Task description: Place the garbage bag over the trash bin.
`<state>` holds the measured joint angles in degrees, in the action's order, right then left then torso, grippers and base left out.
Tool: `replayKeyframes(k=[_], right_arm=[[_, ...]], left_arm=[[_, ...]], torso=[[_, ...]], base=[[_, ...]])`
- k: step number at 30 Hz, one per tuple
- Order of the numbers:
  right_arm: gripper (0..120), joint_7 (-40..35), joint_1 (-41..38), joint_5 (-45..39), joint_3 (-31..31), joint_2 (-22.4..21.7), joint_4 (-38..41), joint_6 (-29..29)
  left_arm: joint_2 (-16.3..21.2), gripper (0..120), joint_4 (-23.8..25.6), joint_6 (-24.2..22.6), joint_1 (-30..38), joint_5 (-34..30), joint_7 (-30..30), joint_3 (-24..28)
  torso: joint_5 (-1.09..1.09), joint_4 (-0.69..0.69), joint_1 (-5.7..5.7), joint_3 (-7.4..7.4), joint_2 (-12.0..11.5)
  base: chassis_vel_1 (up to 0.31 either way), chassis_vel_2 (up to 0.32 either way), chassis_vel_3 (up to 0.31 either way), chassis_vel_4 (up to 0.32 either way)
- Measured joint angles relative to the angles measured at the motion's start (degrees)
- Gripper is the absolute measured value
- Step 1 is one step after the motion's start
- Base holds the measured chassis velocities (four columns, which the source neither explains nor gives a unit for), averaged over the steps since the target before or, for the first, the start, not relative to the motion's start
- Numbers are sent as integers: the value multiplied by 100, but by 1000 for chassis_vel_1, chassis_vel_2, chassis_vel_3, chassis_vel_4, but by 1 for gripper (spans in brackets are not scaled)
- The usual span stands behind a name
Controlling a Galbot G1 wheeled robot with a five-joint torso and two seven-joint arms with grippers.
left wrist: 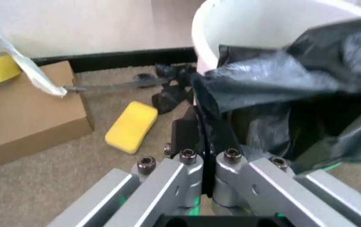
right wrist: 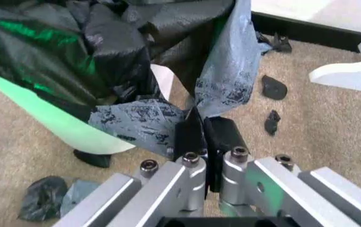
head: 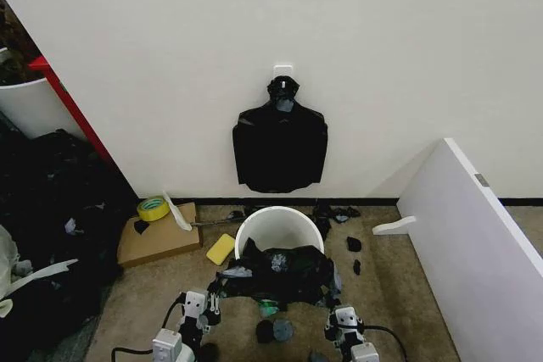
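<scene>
Both pincers clamp the garbage bag (head: pixel 280 273) at the trash bin (head: pixel 278 228)'s near rim, stretching it wide. Left pincer (left wrist: pixel 200 137) pinches one edge, right pincer (right wrist: pixel 204 135) the other, likely to hold its mouth open.

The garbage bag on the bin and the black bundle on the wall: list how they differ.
The garbage bag is loose and crumpled, draped over the near rim of the trash bin; the bundle of black bags hangs flat on the wall from a hook. The bag is pinched at each side by the left gripper and right gripper; nothing grips the bundle. The bundle is bunched at its top; the bag spreads wide. Both are glossy black plastic.
</scene>
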<state>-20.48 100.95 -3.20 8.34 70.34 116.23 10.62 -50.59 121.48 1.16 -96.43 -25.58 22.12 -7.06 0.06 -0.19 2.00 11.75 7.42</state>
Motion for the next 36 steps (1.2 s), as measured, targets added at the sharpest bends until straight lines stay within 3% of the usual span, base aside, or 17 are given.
replayKeyframes(k=[9,14,22,30,31,34,36], right_arm=[[0,23,-69,141,2,-28,-254,-83],[0,-47,-379,140,-53,107,-576,-243],[0,-211,-937,189,-104,331,-1101,-659],[0,-188,-860,204,-99,311,-1107,-825],[15,-170,-764,215,-85,280,-1039,-897],[28,-121,-548,271,-50,210,-933,-1037],[32,-81,-468,299,-34,173,-910,-1110]], left_arm=[[62,0,-154,-31,20,64,4,26],[-86,0,-574,64,294,80,13,115],[-617,0,-1162,352,1121,-60,74,251],[-643,0,-1250,388,1327,-220,38,211],[-542,11,-1181,310,1256,-234,-75,151],[-368,28,-1088,116,1115,-226,-345,19],[-306,31,-1056,69,1048,-226,-429,-10]], torso=[[-1,0,0,0,0],[-3,1,0,1,0],[-2,1,0,1,0],[-2,0,0,1,0],[-3,0,0,1,0],[-2,1,0,0,0],[-3,0,0,0,0]], base=[[0,0,0,0],[0,0,0,0],[0,0,0,0],[0,0,0,0],[0,0,0,0],[0,0,0,0],[0,0,0,0]])
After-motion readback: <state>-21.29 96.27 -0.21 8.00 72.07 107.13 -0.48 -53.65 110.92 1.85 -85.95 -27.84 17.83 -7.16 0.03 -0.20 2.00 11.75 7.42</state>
